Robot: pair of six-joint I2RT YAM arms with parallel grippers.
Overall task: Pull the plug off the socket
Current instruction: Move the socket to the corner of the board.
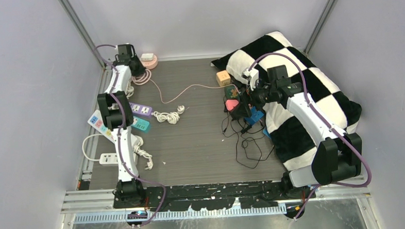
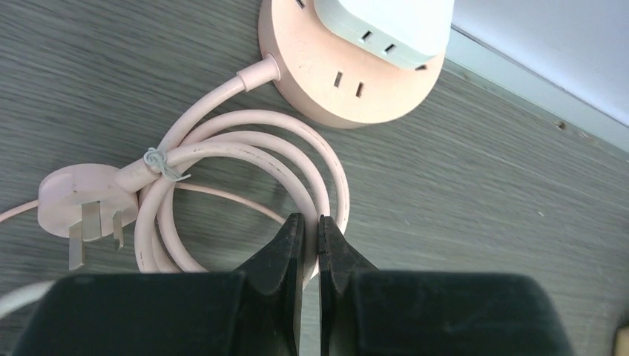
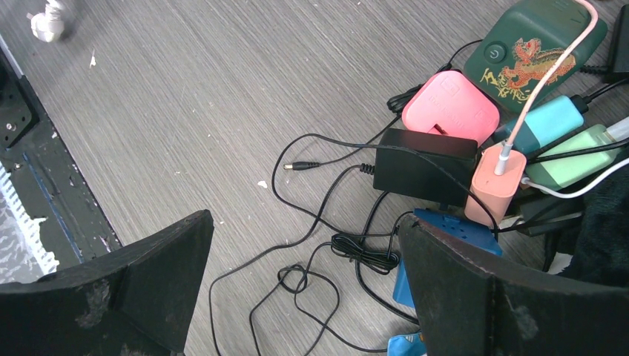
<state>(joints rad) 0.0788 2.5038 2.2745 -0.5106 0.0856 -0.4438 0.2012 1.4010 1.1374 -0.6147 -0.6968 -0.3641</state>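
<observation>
Round pink socket (image 2: 337,93) lies flat on the bench, far-left corner, close to the wall. White plug (image 2: 386,26), blocky, sits seated on its top face. The socket's pink cord (image 2: 245,141) is coiled just beside it and tied; its three-pin end (image 2: 78,204) lies loose, pins showing.

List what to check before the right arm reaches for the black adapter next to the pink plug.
1. Right gripper open and empty: ok.
2. Black adapter between its fingers: not ok, it lies ahead, nearer the right finger.
3. Adapter seated in the blue power strip: cannot tell, the joint is hidden.
4. Approach free of loose black cables: not ok, they loop under the gripper.
5. Left gripper bracing the strip: not ok, it is shut on the coiled pink cord in the far corner.
</observation>
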